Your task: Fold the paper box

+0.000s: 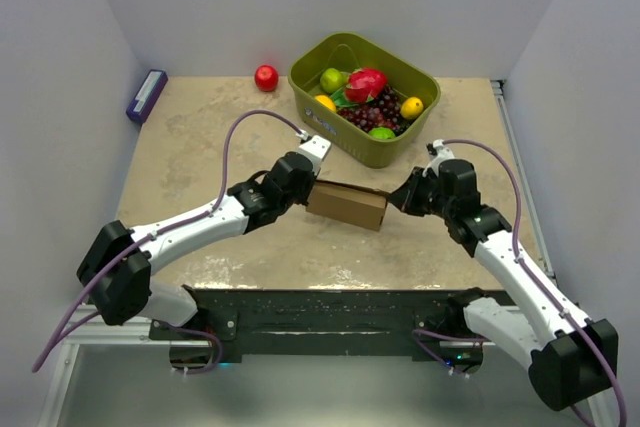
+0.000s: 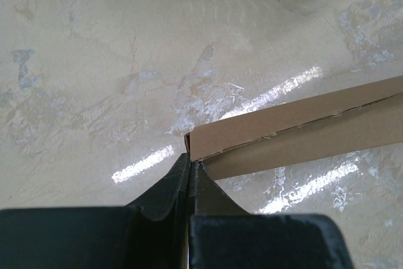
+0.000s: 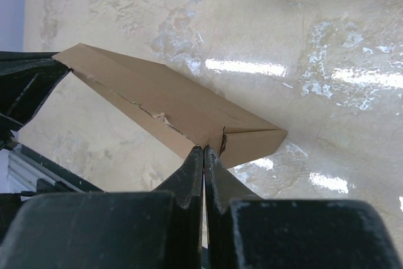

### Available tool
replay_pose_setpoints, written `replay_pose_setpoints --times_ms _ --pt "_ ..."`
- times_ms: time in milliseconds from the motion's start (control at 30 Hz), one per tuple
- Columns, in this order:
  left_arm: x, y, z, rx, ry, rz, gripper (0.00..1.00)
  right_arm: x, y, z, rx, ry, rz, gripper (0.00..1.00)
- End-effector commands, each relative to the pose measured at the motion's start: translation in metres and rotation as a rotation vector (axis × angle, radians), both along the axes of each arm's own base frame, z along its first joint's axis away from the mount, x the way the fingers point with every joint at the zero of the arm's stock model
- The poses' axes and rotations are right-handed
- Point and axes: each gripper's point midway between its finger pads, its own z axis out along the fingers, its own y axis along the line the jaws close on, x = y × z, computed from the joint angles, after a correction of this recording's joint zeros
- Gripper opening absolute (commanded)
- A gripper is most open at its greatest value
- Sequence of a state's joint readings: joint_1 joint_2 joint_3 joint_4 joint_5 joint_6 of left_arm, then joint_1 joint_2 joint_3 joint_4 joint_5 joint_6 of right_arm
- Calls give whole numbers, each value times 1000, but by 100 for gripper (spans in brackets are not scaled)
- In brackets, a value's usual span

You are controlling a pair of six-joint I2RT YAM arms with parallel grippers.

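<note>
Paper box (image 1: 346,205) in the middle of the table (image 1: 200,147), brown and long, not pressed flat. Stretches from left to right, right between the two grippers. Just on the near side of the green basket (image 1: 375,152), close to it but apart. Hard to tell whether resting on the table or lifted a little.

Left gripper (image 1: 305,192) at the left end of the paper box. Fingers tight together in the left wrist view (image 2: 189,162), tips pinching the thin corner of the card (image 2: 302,130). No gap between them.

Right gripper (image 1: 397,197) at the right end. Fingers tight together here too (image 3: 204,150), nipping the near edge of the card (image 3: 170,102) close to its right corner. Small rip along the long fold of the card, seen from both wrists.

Fruit (image 1: 365,97) piled inside the green basket. Red apple (image 1: 266,78) alone on the table at the far side, left of the basket. Small purple block (image 1: 146,95) at the far left edge, well apart from the paper box.
</note>
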State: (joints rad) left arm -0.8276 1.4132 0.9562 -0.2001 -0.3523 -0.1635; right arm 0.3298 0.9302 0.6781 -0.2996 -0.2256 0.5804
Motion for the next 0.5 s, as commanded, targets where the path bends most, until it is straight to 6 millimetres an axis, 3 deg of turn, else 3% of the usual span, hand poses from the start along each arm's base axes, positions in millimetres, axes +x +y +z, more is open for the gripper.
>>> replay_pose_setpoints --times_ms 0,233,467 --pt "-42 35 -62 189 216 -31 0 1 -15 -6 -87 -27 -39 0" --pt "-42 34 -60 180 212 -34 0 -5 -12 -13 -86 -8 -41 0" --pt "-42 43 -66 231 214 -13 0 4 5 9 71 -2 -80 0"
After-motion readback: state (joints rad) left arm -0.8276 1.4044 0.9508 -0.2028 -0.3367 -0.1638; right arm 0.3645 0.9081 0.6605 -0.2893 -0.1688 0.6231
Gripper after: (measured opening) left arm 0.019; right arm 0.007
